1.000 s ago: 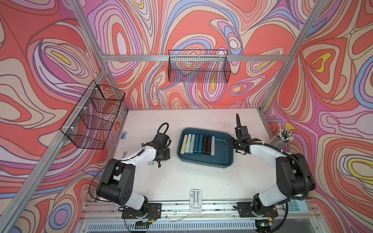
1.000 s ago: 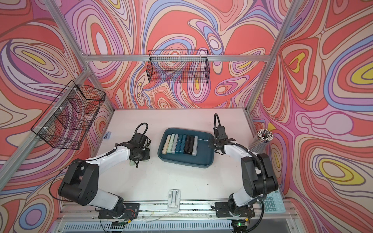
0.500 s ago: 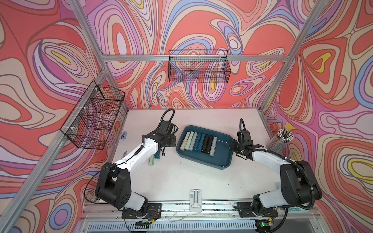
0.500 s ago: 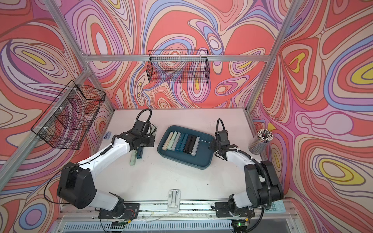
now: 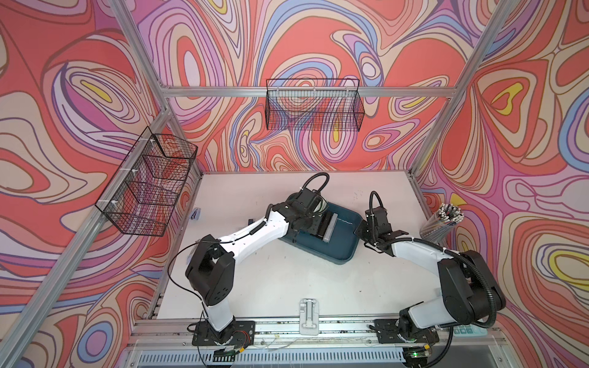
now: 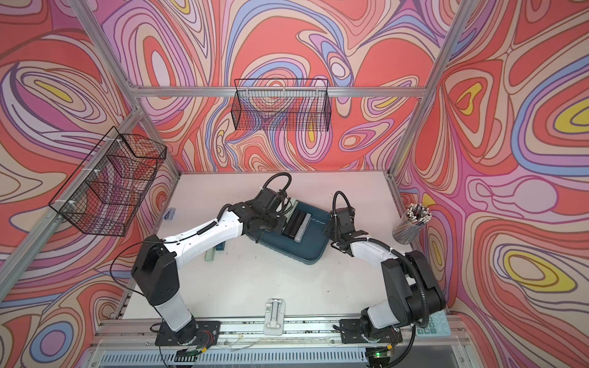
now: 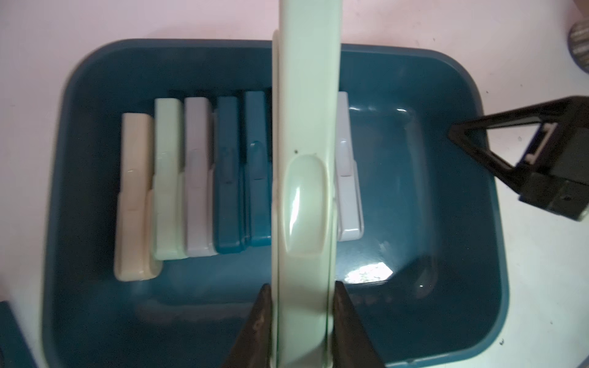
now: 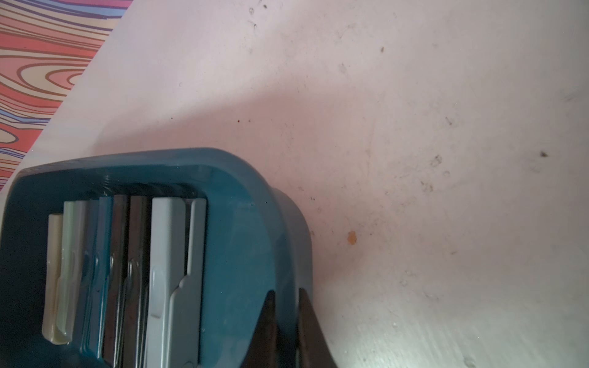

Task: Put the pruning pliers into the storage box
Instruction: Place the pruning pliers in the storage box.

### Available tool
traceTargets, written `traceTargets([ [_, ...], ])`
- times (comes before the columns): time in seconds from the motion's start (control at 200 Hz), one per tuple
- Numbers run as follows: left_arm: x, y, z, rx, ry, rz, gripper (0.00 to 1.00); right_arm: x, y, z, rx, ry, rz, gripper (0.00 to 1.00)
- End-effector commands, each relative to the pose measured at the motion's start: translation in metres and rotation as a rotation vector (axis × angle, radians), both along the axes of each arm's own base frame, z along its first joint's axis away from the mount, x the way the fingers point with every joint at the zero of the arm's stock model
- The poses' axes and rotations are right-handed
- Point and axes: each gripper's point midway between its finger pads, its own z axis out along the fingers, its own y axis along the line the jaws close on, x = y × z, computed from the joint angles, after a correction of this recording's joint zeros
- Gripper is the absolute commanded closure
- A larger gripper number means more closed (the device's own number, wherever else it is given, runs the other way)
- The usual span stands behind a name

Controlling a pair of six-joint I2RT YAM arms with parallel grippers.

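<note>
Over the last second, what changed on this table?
The left gripper carried a pale green bar-shaped pruning plier from the table to above the dark teal plastic tray, which turned slightly. The right gripper stayed clamped on its rim; the row of pliers inside stayed.

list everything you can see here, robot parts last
storage box: one, dark teal, mid table
boxed pruning pliers: about eight, cream, green, grey, teal, black, row
held pruning pliers: one, pale green, over the box
loose pruning pliers: two seen, green and teal, table by left arm
gadget: one, blue, table's left edge
wire baskets: two, black, left and back walls
cup of sticks: one, clear, table's right edge
bracket: one, grey, front edge
left gripper: shut on held pruning pliers
right gripper: shut on storage box rim
</note>
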Motion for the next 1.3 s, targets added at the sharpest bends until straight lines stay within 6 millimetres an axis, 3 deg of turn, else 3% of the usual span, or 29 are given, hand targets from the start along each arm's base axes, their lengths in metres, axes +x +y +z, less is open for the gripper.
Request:
traceTargets([
  [0.0, -0.002, -0.033, 0.007, -0.031, -0.004, -0.064, 0.88, 0.014, 0.01, 0.015, 0.08, -0.071, -0.029, 0.92],
  [0.17, -0.009, -0.067, -0.012, -0.039, 0.036, -0.105, 0.88, 0.014, 0.011, 0.02, 0.09, -0.077, -0.033, 0.91],
  [0.451, -0.006, -0.091, -0.041, -0.012, 0.082, -0.1, 0.88, 0.01, 0.007, 0.028, 0.097, -0.092, -0.048, 0.9],
  [0.796, 0.004, -0.084, -0.07, 0.081, 0.081, -0.043, 0.87, 0.005, 0.006, 0.025, 0.107, -0.09, -0.06, 0.88],
  [1.297, 0.004, -0.081, -0.084, 0.114, 0.09, -0.027, 0.81, 0.004, 0.008, 0.021, 0.127, -0.088, -0.055, 0.87],
])
